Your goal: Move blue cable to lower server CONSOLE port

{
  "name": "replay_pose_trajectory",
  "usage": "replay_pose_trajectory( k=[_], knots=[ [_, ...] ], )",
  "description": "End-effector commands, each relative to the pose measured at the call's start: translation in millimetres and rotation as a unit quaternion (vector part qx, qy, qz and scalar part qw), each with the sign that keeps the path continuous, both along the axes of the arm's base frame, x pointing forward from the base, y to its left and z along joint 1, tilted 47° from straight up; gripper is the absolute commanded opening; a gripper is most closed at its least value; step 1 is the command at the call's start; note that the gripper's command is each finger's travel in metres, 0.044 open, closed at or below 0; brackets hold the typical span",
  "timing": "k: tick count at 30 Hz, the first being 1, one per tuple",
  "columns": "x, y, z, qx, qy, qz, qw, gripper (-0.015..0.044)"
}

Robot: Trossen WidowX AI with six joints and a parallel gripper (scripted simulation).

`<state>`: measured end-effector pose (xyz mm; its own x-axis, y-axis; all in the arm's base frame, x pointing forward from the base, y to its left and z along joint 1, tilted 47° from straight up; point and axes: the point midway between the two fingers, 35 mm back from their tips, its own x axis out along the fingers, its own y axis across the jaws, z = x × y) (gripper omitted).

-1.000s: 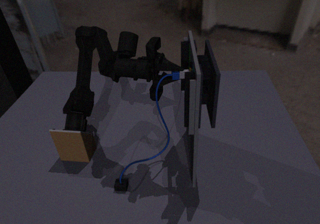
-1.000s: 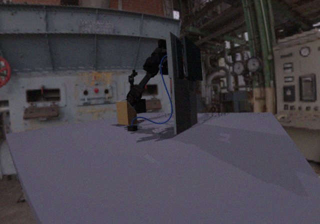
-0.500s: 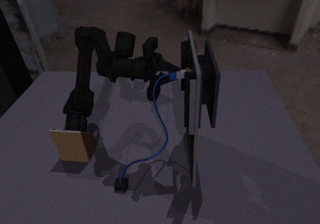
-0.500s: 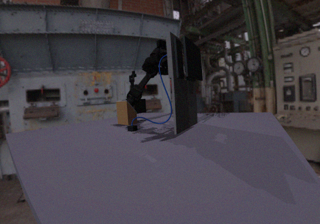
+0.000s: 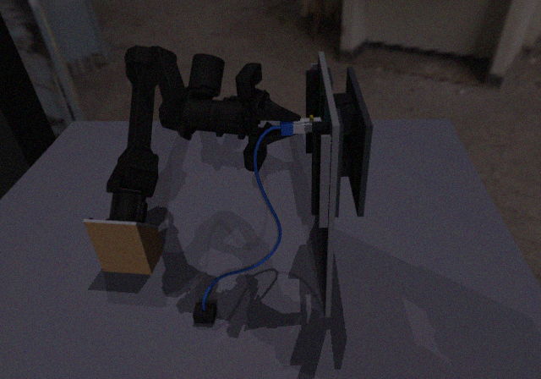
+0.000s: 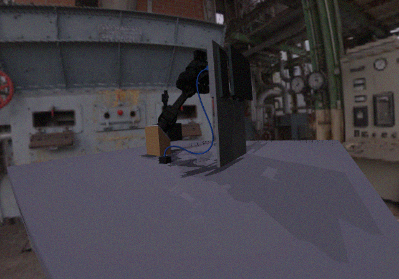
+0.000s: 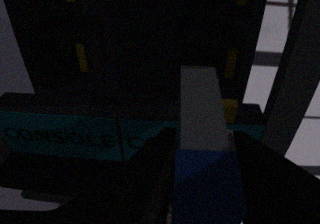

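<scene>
Clenched across the plug (image 5: 286, 128) (image 6: 207, 67) (image 7: 202, 119), the end effector (image 5: 297, 124) (image 6: 205, 71) (image 7: 203, 140) is mine, one finger to each side. From above, the plug lies between my fingers and the panel (image 5: 328, 256) (image 6: 232, 124) at three o'clock, its pale nose pointing that way. I judge it out of the upper port; whether the very tip is quite free, I cannot tell. If it isn't, going down now would bend the tab or wrench the socket, so a little more backing off seems wise.

Past the blue boot, the cable (image 5: 279, 230) (image 6: 211, 129) bends down in an S to the black block (image 5: 204, 314) (image 6: 165, 159) on the desk (image 5: 415, 191) (image 6: 144, 221), toward seven o'clock. It has slack, yet a drag from it could twist the plug in my grip and spoil the aim.

At nine o'clock in my wrist view sits a CONSOLE label (image 7: 60, 134); a second begins beside it, mostly behind a finger. In such gloom I might choose a neighbouring port. Going in crooked would jam the nose on the rim, and releasing before the click would let it slip out.
</scene>
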<state>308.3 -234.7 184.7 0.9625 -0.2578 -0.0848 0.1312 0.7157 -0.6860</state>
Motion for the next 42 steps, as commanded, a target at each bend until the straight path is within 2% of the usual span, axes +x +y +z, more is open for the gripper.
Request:
replay_pose_trajectory(
  k=[1,42],
  knots=[
    [-4,0,0,-0.004,0.0,0.0,1.0,0.0],
    [-26,2,-2,-0.003,0.001,0.0,1.0,0.0]
  ],
)
